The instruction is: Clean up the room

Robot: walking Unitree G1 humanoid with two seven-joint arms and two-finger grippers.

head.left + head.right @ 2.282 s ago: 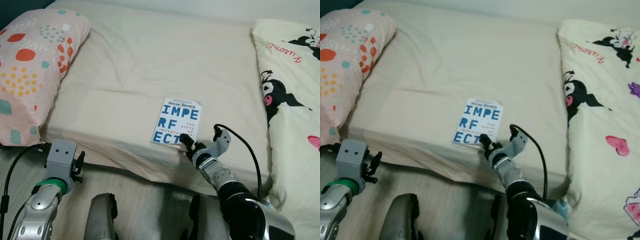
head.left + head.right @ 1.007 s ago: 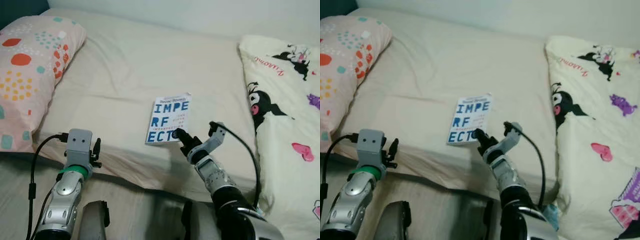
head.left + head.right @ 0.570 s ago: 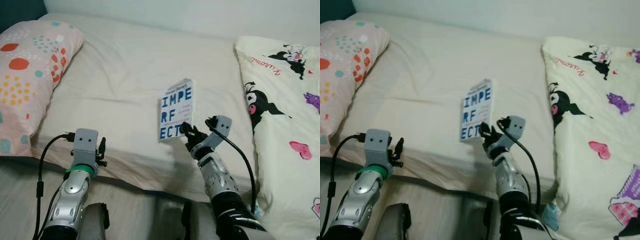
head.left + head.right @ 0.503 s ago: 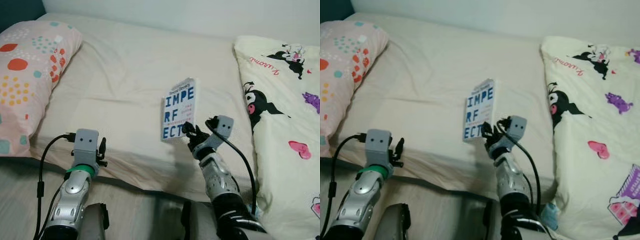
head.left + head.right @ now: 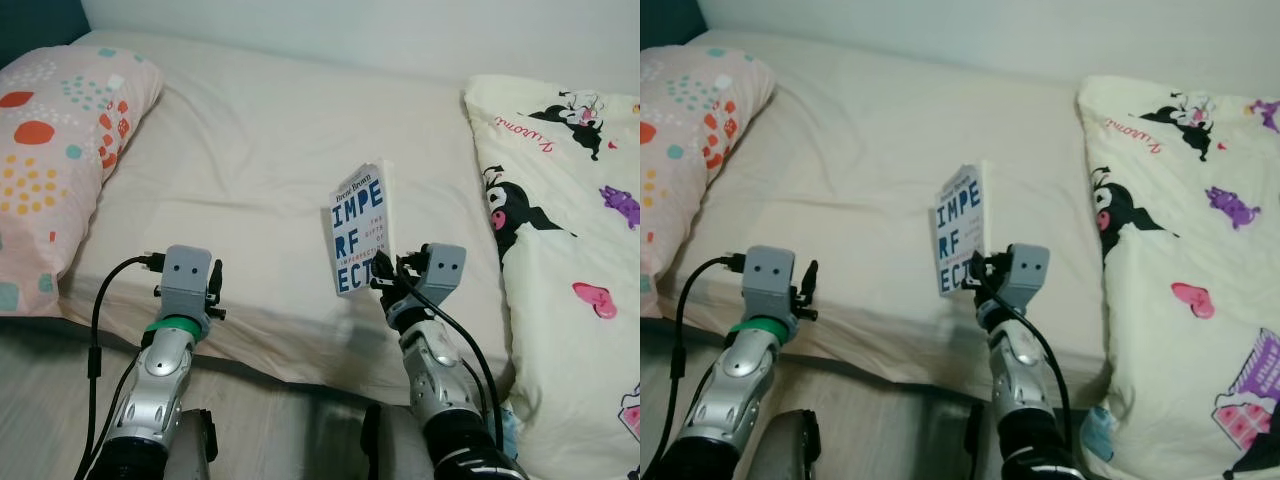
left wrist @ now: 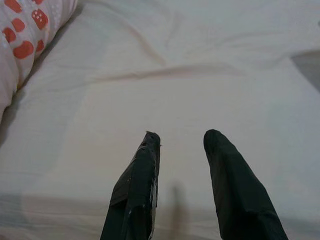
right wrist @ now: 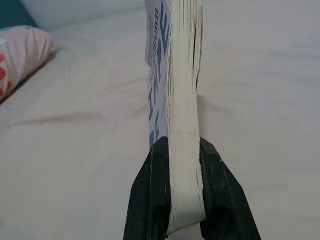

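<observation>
One book [image 5: 358, 228] corner behind right tool [image 5: 381, 276], probably.

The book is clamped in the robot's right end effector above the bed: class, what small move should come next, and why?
Probably lift the book a little higher and draw it back from the bed. The right end effector is shut on its lower edge, the book stands nearly upright, and the left end effector is open and holds nothing, so carrying it away seems the natural step.

- The right gripper [image 5: 385, 277] clamps the lower corner of a book [image 5: 360, 228], holding it upright above the bed [image 5: 250, 150].
- The left gripper [image 5: 212, 292] hovers at the mattress edge, near a spotted pillow [image 5: 55, 150].
- A cartoon-print blanket [image 5: 570, 250] lies at the right.
</observation>
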